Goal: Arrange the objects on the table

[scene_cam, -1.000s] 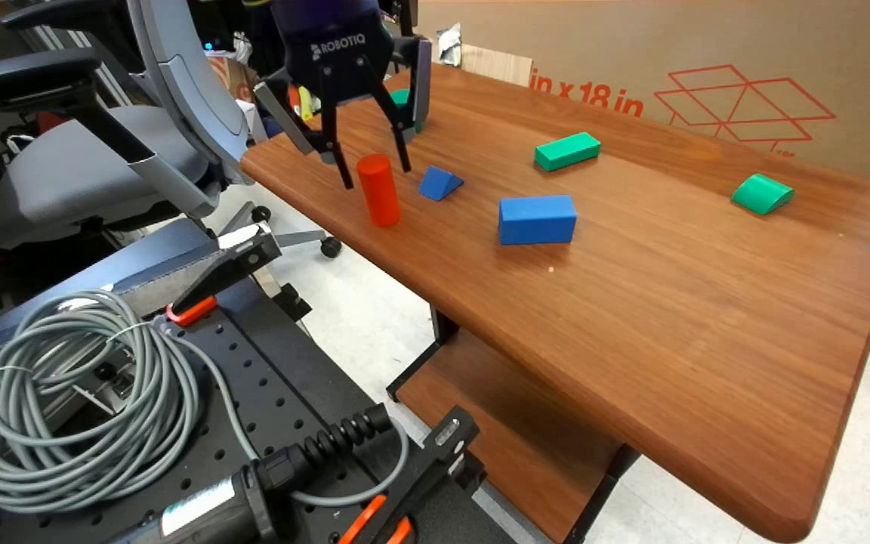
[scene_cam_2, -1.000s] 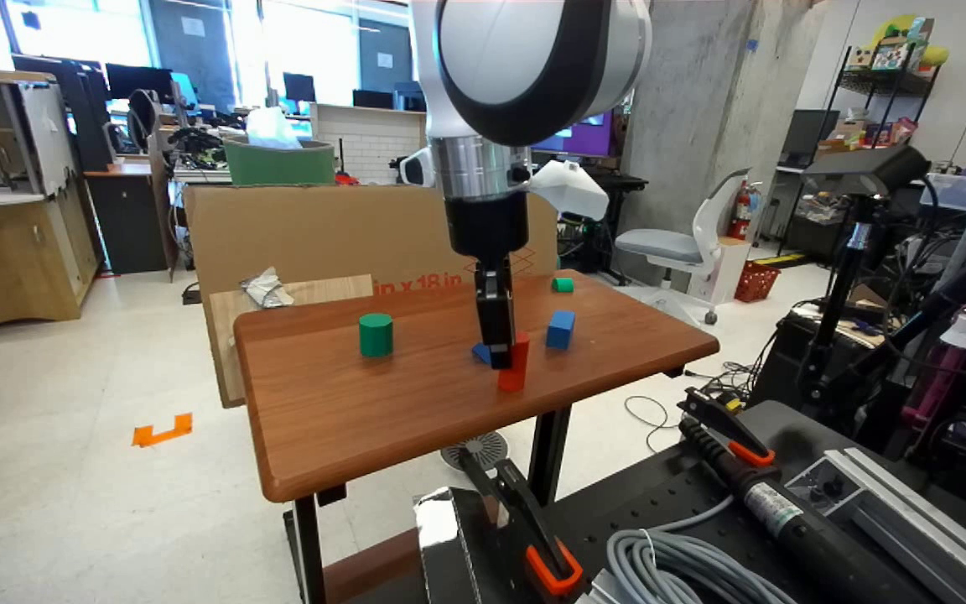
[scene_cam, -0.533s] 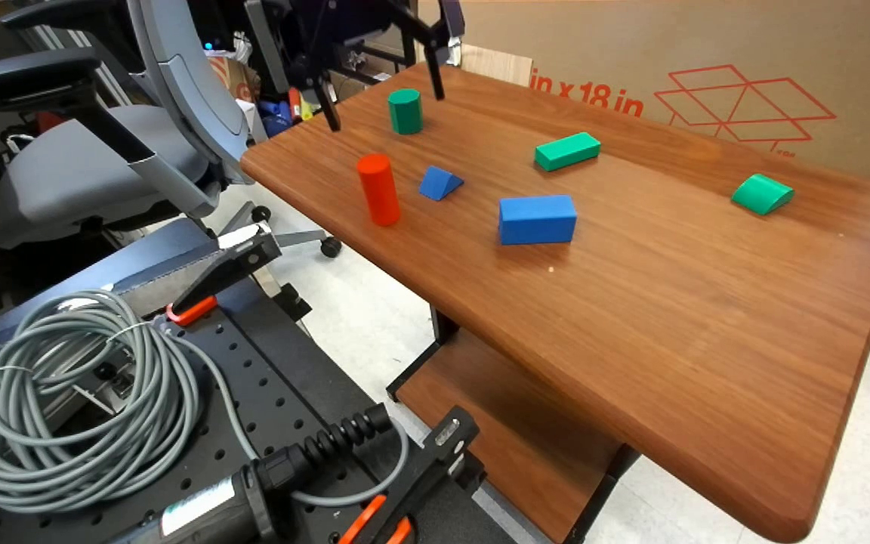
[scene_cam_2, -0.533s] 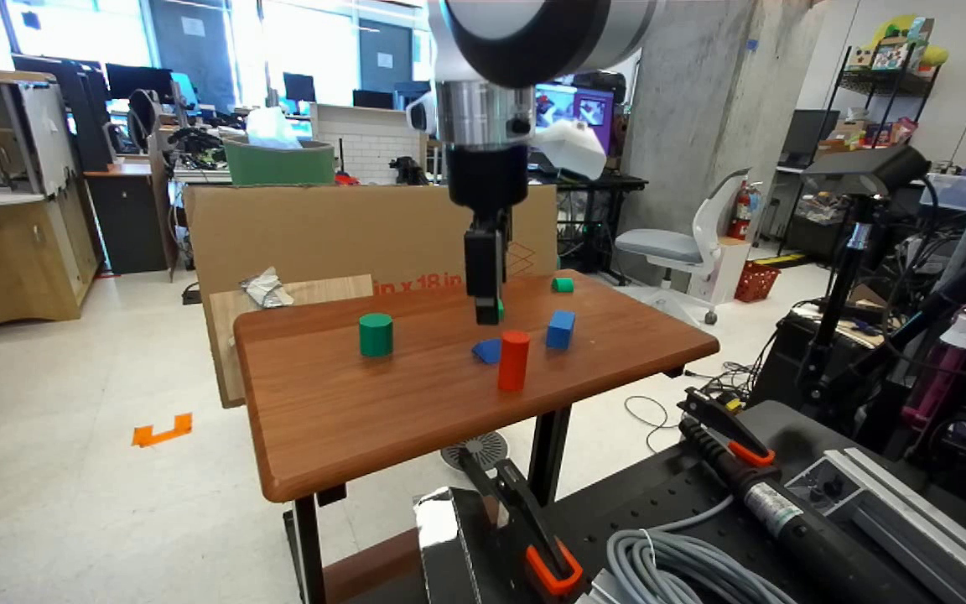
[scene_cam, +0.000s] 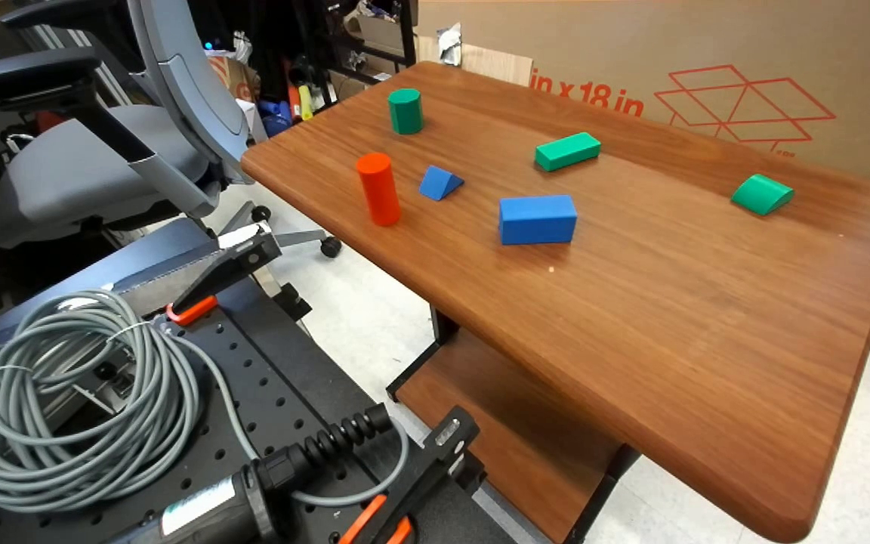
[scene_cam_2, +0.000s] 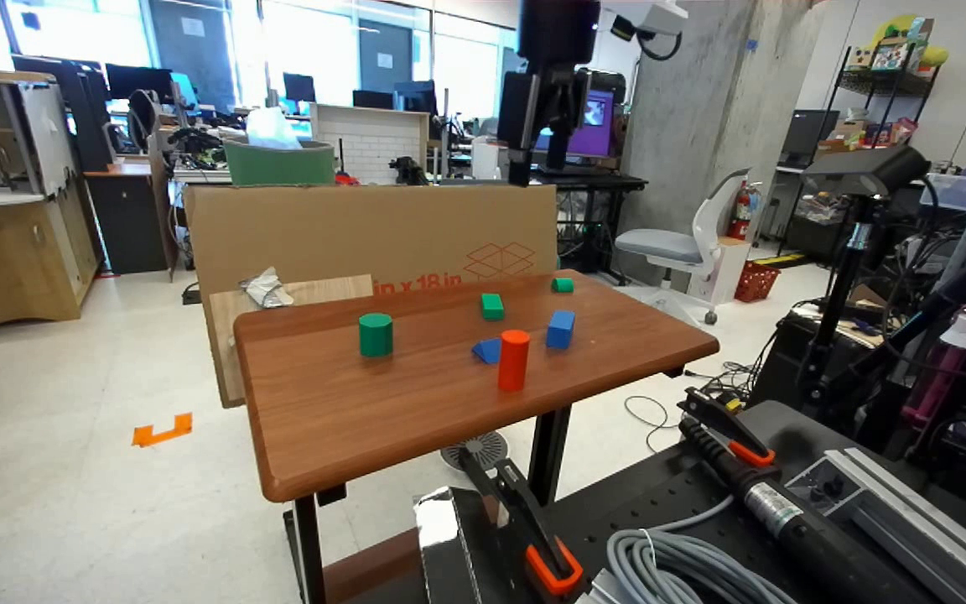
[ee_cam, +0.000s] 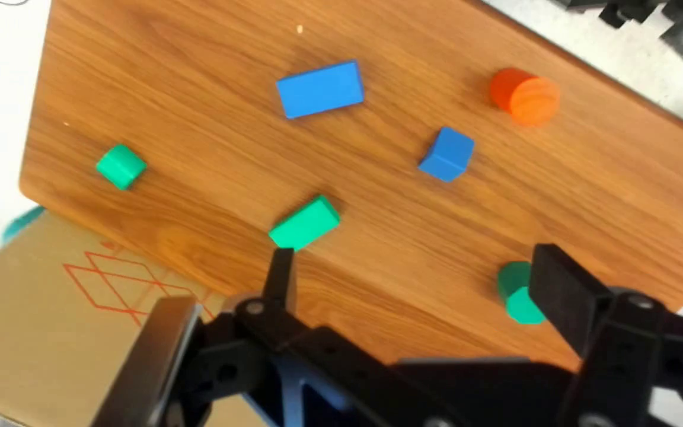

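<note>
Wrist view: my gripper (ee_cam: 415, 261), jaws wide apart, grasping nothing, above the table (ee_cam: 211, 148). Both exterior views add grey cable coil (scene_cam: 178, 400). Red cylinder (scene_cam: 380, 190), upright near table's long edge; blue block (scene_cam: 537, 221), blue wedge (scene_cam: 439, 183), three green blocks (scene_cam: 568, 151), all apart. Free room: blue block to a rounded corner. Cardboard (scene_cam: 616, 53): I read "in x 18 in".

My gripper (scene_cam_2: 538, 171) hangs high in an exterior view, its black body (scene_cam_2: 558, 33) running up to the top edge and its jaws pointing down. From the wrist view I see both fingers (ee_cam: 567, 296) spread wide apart. The arm is cropped out above, so its bend I can't judge.
</note>
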### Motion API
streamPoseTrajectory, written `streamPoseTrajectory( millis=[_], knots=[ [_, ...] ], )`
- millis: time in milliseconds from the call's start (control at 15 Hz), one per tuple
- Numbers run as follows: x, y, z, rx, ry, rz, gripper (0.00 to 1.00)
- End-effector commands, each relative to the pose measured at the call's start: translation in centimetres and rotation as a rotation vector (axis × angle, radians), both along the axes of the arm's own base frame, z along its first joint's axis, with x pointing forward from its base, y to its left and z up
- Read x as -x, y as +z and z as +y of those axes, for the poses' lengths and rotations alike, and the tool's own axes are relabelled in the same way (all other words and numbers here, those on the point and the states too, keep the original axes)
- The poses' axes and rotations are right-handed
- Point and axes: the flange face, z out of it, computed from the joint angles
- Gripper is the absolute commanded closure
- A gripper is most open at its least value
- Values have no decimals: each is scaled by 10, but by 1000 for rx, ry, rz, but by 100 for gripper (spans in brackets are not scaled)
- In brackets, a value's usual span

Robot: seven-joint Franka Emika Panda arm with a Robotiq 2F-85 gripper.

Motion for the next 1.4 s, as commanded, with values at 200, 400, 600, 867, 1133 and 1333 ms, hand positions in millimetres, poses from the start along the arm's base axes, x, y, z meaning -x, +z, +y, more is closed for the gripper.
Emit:
streamPoseTrajectory(
  millis=[200,400,600,867,1133,1333],
  knots=[
    [-15,-33,-55,-28,-373,-6,0],
    [-13,-64,-56,-44,-545,33,0],
    [-17,-94,-60,-53,-716,76,0],
    [-30,-132,-71,-60,-932,82,0],
    [-46,-160,-74,-59,-1147,80,0],
    [-57,-174,-69,-63,-1309,81,0]
  ],
)
